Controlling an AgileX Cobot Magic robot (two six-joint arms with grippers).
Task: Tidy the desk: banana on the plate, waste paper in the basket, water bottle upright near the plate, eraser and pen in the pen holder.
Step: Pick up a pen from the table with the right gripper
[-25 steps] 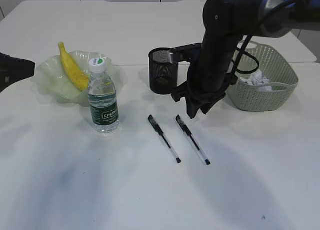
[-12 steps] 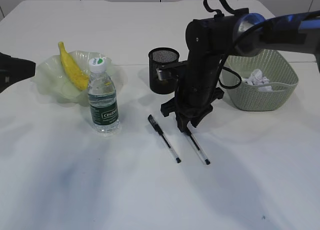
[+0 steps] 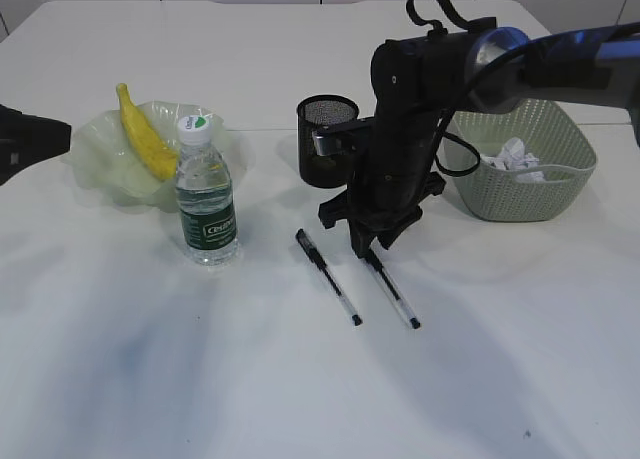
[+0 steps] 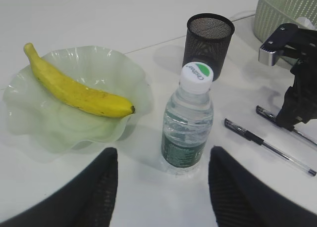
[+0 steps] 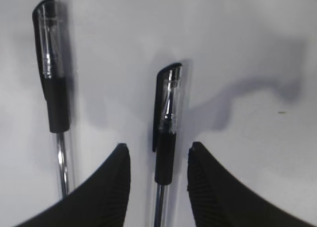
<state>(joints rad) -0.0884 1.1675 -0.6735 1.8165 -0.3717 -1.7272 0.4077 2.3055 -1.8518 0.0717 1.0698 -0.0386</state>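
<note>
My right gripper (image 3: 365, 241) stands open over the cap end of the right pen (image 5: 166, 133), one finger on each side and neither touching it. A second pen (image 3: 328, 276) lies parallel to its left. The black mesh pen holder (image 3: 325, 139) stands just behind. The banana (image 3: 145, 134) lies on the pale green plate (image 3: 100, 164), and the water bottle (image 3: 206, 194) stands upright beside it. Crumpled waste paper (image 3: 515, 157) is in the basket (image 3: 540, 194). My left gripper (image 4: 162, 155) hangs open, empty, to the left of the plate. The eraser is out of view.
The white table extends bare in front of the pens and bottle. The right arm's body blocks part of the space between pen holder and basket. A dark part of the left arm (image 3: 25, 139) shows at the exterior view's left edge.
The right arm has swung left and down from beside the basket to the right pen's cap end. The left arm and all objects have stayed still.
</note>
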